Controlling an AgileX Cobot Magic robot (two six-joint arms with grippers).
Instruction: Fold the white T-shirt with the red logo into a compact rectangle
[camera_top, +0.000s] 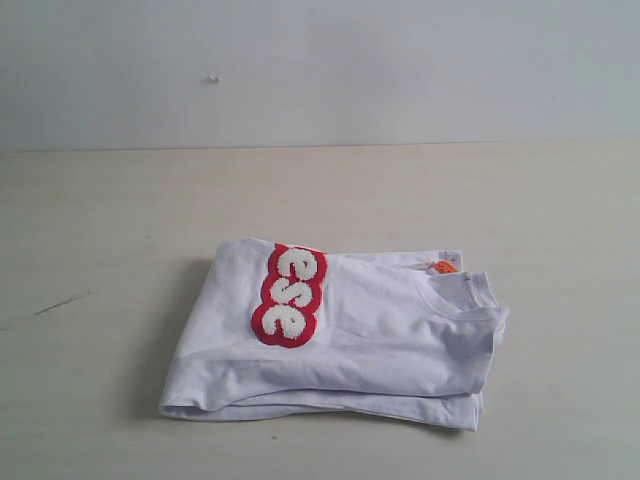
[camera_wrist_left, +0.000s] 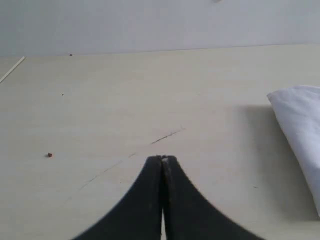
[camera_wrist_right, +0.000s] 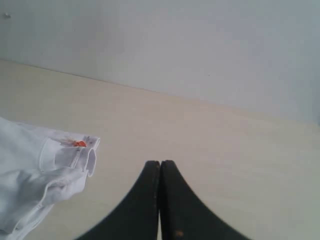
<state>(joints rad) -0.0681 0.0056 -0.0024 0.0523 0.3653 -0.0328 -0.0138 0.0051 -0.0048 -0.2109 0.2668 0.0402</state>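
The white T-shirt (camera_top: 340, 335) lies folded into a rough rectangle on the pale table, its ribbed collar and small orange neck tag (camera_top: 443, 267) at the right end. The red logo (camera_top: 288, 296) faces up on the left half, showing "ese". Neither arm shows in the exterior view. In the left wrist view my left gripper (camera_wrist_left: 163, 159) is shut and empty over bare table, with a corner of the T-shirt (camera_wrist_left: 302, 130) off to one side. My right gripper (camera_wrist_right: 160, 163) is shut and empty too, with the T-shirt's collar end (camera_wrist_right: 45, 170) and its orange tag (camera_wrist_right: 78, 144) off to the left in its wrist view.
The pale wooden table (camera_top: 100, 220) runs back to a grey wall (camera_top: 320, 70). A thin dark scratch (camera_wrist_left: 167, 135) marks the table near the left gripper, and a tiny red speck (camera_wrist_left: 49, 155) lies further off.
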